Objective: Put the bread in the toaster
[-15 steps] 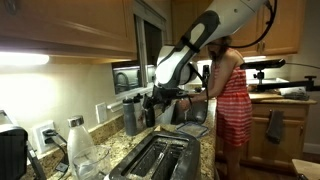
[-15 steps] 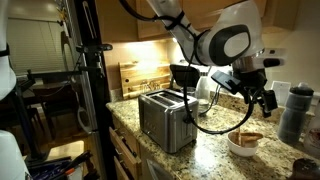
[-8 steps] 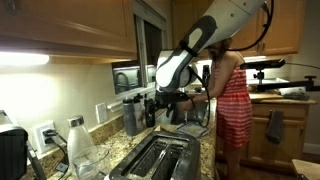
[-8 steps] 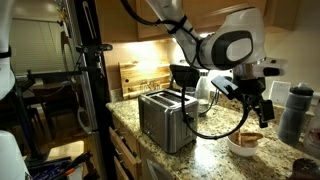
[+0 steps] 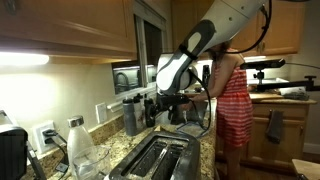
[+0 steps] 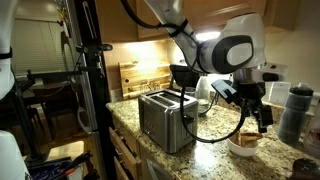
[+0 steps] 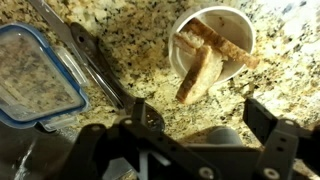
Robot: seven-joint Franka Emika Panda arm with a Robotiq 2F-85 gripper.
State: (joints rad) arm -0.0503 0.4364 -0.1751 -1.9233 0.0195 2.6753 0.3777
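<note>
Just above bowl w/ bread, gripper spread.

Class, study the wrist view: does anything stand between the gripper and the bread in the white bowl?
Nothing visible does. The bread leans in an open white bowl, with only bare granite counter between it and the open gripper. The blue-rimmed container and the metal utensil lie off to one side.

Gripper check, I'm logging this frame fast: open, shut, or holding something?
Gripper: open, holding nothing, above the bowl with the bread.
</note>
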